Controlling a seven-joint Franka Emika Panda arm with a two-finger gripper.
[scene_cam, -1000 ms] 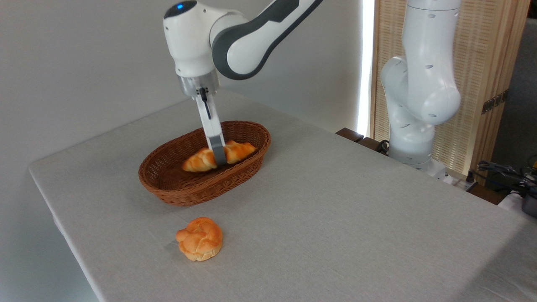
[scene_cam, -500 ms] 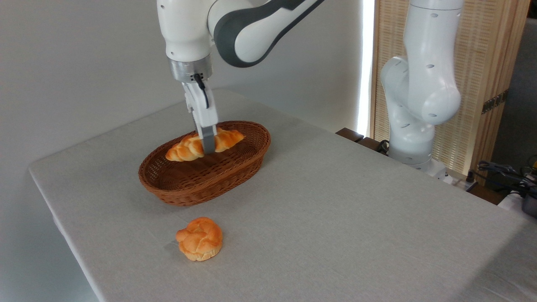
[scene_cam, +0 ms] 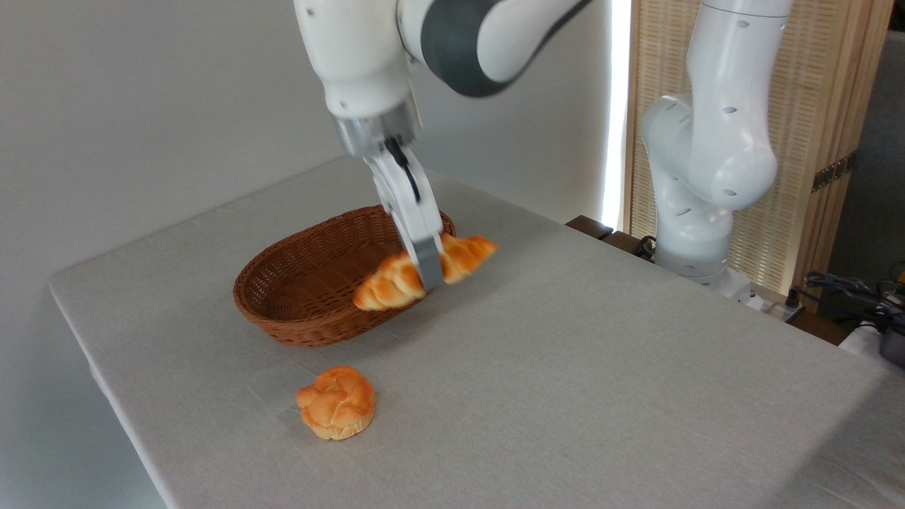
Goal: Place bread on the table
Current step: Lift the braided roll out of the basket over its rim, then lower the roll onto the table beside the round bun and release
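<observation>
While the gripper is pinching the bread across its middle, the loaf is hanging in the air over the right rim of the wicker basket, its left tip lying in front of the basket's inside and its right tip reaching out past the rim above the grey cloth. Only the near finger is showing clearly, a grey pad pressing against the front of the loaf; the far finger is sitting hidden behind it. The fingers are slanting down and to the right from the metal wrist ring, and the white and grey arm above them is looking slightly blurred. There is one long loaf: it is rolled like a croissant, golden-orange with paler seams between the layers, pointed at both ends, and tilting so that its right end is sitting higher than its left. There is one basket, brown, oval and woven, standing on the table with nothing showing inside it. There is one small round knotted bun, the same orange colour, lying on the cloth well in front of the basket and apart from it. The table is spreading out wide and plain light grey to the right of the loaf. Behind its far edge the white base column of the robot is rising before a slatted wooden screen.
</observation>
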